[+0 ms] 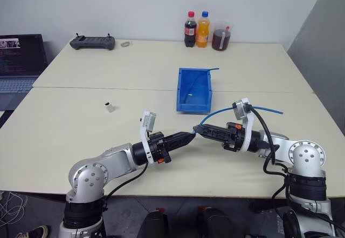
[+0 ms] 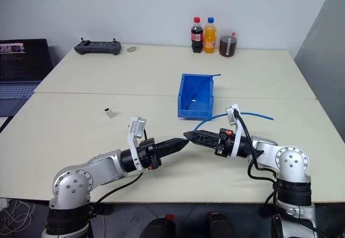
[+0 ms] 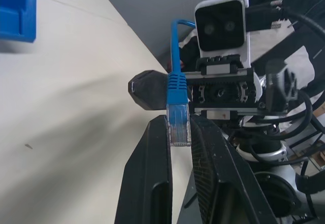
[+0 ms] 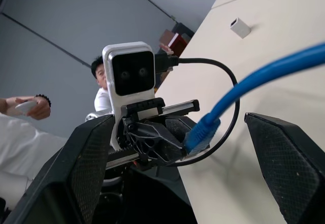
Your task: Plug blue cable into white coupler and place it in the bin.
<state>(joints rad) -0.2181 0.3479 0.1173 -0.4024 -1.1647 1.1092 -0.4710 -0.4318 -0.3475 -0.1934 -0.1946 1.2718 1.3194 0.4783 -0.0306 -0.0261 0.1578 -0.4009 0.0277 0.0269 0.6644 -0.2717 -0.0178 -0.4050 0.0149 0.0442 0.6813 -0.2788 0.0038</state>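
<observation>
The blue cable [image 1: 233, 109] hangs above the table's front middle. My left gripper [image 3: 179, 125] is shut on its clear plug [image 3: 177, 127], which stands up between the fingers. My right gripper [image 4: 180, 127] faces the left one tip to tip and is open. Its fingers are spread wide on either side of the cable [image 4: 264, 74] and do not touch it. From there the cable trails away to the right, behind my right gripper. The white coupler [image 1: 109, 107] lies alone on the table, far to the left of both grippers. The bin [image 1: 192, 107] stands just behind the grippers.
A second thin blue cable [image 1: 198, 80] lies in the bin with one end over its back rim. Two bottles [image 1: 197, 29] and a jug [image 1: 221, 38] stand at the table's far edge, with a black controller [image 1: 92, 43] at the back left. A laptop [image 1: 20, 60] sits off the left side. A person [image 4: 20, 117] shows in the right wrist view.
</observation>
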